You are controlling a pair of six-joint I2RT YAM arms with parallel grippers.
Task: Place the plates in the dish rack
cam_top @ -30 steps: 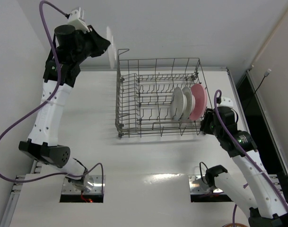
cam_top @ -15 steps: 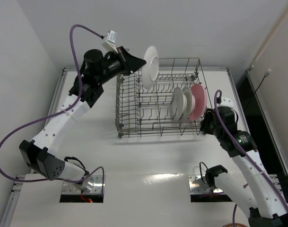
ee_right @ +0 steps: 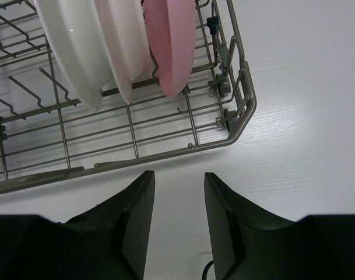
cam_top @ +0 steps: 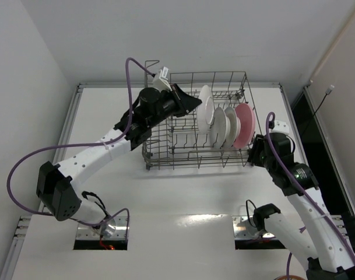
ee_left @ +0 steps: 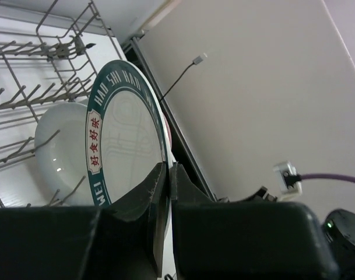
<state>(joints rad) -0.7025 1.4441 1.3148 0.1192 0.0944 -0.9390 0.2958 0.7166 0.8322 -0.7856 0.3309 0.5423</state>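
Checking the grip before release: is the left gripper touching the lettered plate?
Touching. The left wrist view shows the left gripper clamped on the rim of the lettered plate.

Bright, even light overhead, with a glare patch shining on the white table (cam_top: 207, 220) and soft shadow under the rack (cam_top: 189, 166). The left wrist view is dimmer: the plate (ee_left: 127, 137) lettering is crisp, the dark left pincer (ee_left: 169, 170) blurred up close. In the right wrist view the table is nearly washed out.

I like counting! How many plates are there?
4. Three stand in the dish rack: a pink plate, a white plate and a second white plate. The left gripper holds the lettered plate beside them.
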